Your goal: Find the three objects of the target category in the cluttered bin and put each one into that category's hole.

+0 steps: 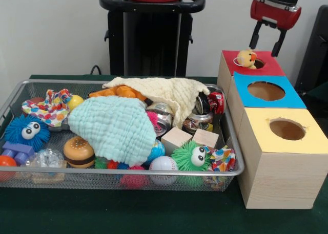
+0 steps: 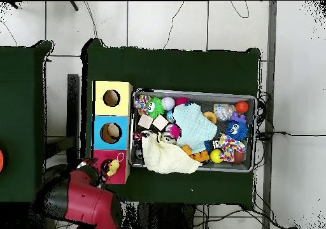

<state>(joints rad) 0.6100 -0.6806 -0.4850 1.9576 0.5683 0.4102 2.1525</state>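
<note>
The wire bin (image 1: 15, 98) takes up the left and middle of the table, piled with clutter: a mint cloth (image 1: 114, 129) and a cream cloth (image 1: 171, 93) lie over the heap, with a blue fuzzy toy (image 1: 26, 132) at the left, a green fuzzy toy (image 1: 192, 158) near the front, two wooden blocks (image 1: 190, 138), a toy burger (image 1: 79, 152) and a white ball (image 1: 163, 165). To the right stand three boxes in a row, yellow-topped box (image 1: 302, 142) nearest, blue-topped box (image 1: 246, 93) in the middle, red-topped box (image 1: 269, 66) farthest. A small yellow duck toy (image 1: 246, 58) sits on the red top at the left rim of its hole, apparently not yet through. The gripper (image 1: 267, 42) hangs just above it, fingers spread and empty. To finish this drop well, I judge the duck needs a nudge right toward the hole's centre.
</note>
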